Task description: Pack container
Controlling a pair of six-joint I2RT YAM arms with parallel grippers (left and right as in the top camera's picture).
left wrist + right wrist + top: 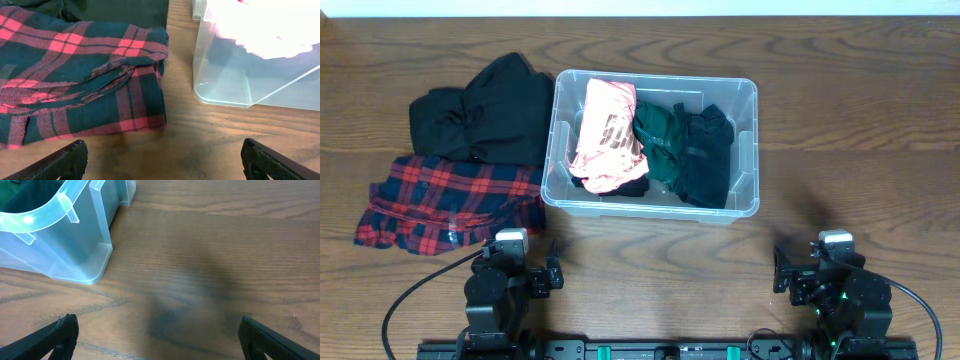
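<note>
The container is sitting mid-table, holding a pink top, a green garment and a black one, while a red plaid shirt and a black bundle are lying just to its left, not yet packed. Nearer than the container, the left gripper and right gripper are gaping wide, gripping nothing. Packing is looking about half done, so the next move is likely calling for the left gripper to pinch a thick fold of the plaid shirt.
</note>
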